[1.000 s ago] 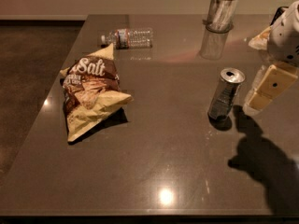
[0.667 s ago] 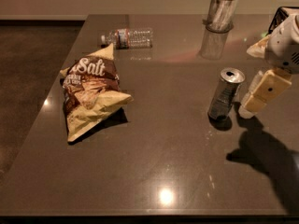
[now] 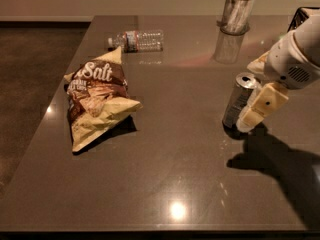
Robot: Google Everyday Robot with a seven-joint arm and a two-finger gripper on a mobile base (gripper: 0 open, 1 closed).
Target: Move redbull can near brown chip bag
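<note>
- We see the redbull can (image 3: 234, 106) standing upright on the right half of the dark counter (image 3: 175, 159), its silver top facing up
- The end effector (image 3: 250, 95) comes in from the right edge of the view and sits right at the can, at the level of its upper body
- Its fingers are spread wide: the near tan finger (image 3: 264, 104) lies across the can's right side and front, and the other shows just behind the can's top
- We judge the can to sit partly between the two fingers; we cannot tell whether either one touches it
- The can casts a small shadow at its base, and the arm's larger shadow falls on the counter to the lower right
- The brown chip bag (image 3: 97, 101) lies flat on the left half of the counter, well apart from the can
- A clear water bottle (image 3: 136, 39) lies on its side beyond the bag, near the far edge
- A tall glass cup (image 3: 235, 11) stands at the far edge, behind the can
</note>
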